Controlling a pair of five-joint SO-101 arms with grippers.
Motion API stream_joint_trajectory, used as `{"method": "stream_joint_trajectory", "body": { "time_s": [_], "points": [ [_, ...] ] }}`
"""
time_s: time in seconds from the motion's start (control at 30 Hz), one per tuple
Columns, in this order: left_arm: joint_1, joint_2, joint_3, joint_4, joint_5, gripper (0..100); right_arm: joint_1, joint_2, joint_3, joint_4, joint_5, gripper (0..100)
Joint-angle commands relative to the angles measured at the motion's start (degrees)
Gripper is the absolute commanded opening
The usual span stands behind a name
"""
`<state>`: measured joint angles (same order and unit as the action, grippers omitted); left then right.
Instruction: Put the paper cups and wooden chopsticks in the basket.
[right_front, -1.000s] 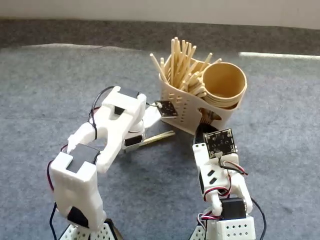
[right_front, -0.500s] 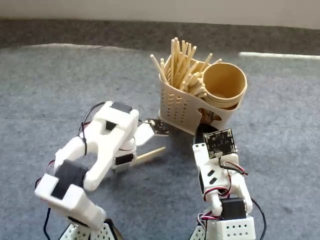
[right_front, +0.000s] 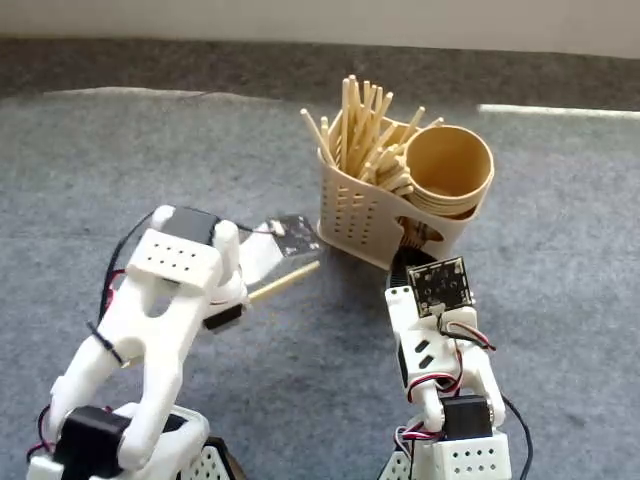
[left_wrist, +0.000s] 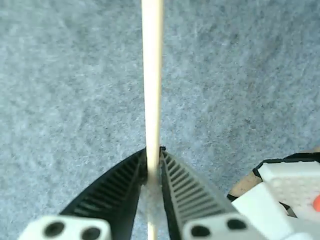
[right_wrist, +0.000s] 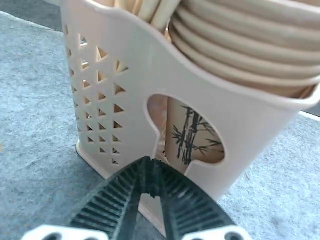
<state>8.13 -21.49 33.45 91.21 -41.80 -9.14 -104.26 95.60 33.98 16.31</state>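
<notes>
My left gripper (left_wrist: 154, 159) is shut on a single wooden chopstick (left_wrist: 151, 75), which sticks out past the fingertips over the grey mat. From above, that chopstick (right_front: 287, 279) hangs tilted just left of the beige basket (right_front: 362, 215), with the left gripper (right_front: 262, 262) holding its lower end. The basket holds several upright chopsticks (right_front: 360, 125) and stacked paper cups (right_front: 450, 165). My right gripper (right_wrist: 148, 176) is shut on nothing, its tips close to the basket's wall (right_wrist: 125, 90) beside an oval cut-out. The stacked cups (right_wrist: 250, 45) show above the rim.
Grey carpet-like mat (right_front: 560, 300) covers the table, with open room to the left and right of the basket. The right arm (right_front: 440, 340) stands directly in front of the basket. A darker strip and pale wall run along the back edge.
The left arm has risen and drawn back to the left, lifting the chopstick off the mat and tilting it upward. The right arm has kept still.
</notes>
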Motion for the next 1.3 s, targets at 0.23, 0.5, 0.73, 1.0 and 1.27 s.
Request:
{"method": "stream_joint_trajectory", "body": {
  "time_s": [0.23,0.5,0.73,1.0,1.27],
  "points": [
    [-1.8,-6.2,-17.8,2.0,15.8,1,0.7,-1.1,1.1,-0.2,-0.4,0.5],
    [1.9,-6.4,-38.7,2.0,28.4,1,0.6,-1.1,1.1,-0.2,-0.4,0.5],
    [8.4,-5.9,-50.3,0.4,38.2,1,0.7,-1.1,1.1,-0.2,-0.4,0.5],
    [11.5,-5.9,-51.2,-12.8,43.6,1,0.7,-1.1,1.1,-0.2,-0.4,0.5],
    [14.5,-3.3,-51.4,-18.4,46.4,1,0.7,-1.1,1.1,-0.2,-0.4,0.5]
  ]
}}
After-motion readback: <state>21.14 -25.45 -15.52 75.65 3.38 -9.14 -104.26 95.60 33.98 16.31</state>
